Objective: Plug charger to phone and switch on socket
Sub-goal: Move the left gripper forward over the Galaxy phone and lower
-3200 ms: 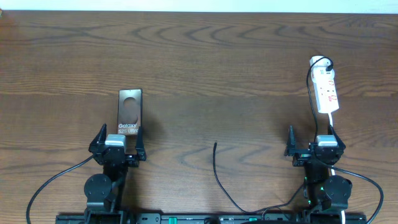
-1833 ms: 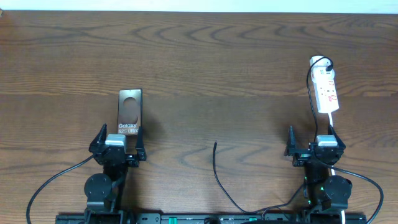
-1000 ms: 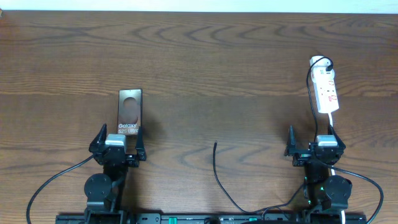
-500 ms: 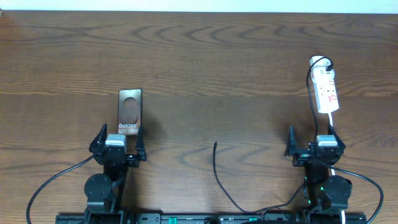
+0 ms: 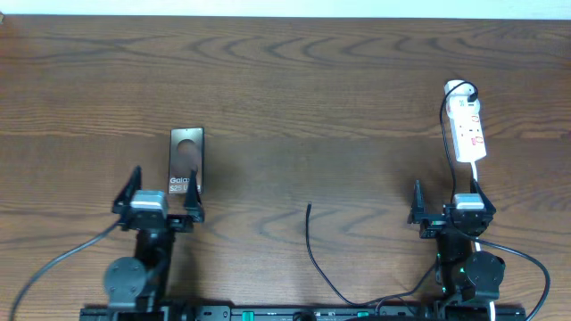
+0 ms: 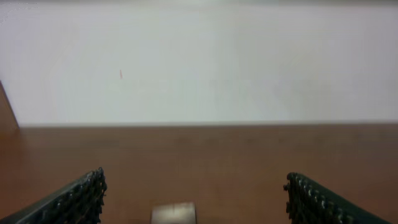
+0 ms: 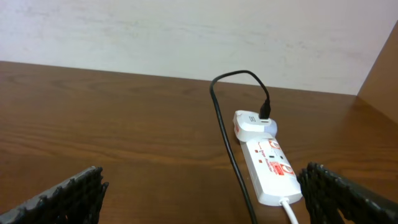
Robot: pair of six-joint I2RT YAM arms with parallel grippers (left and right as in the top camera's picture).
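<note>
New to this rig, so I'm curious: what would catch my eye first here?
The white socket, a black plug in one end, lies at the far right of the table. The bronze phone lies flat left of centre, and the charger ends loose mid-table, not reaching the phone.

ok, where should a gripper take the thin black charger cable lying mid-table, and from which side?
Probably just behind its small plug tip. That stretch of the thin black charger cable lies flat on the wood and nearly straight; further back it curves away. Come straight down from above, with the fingers closing across the cable, leaving the tip itself free.
</note>
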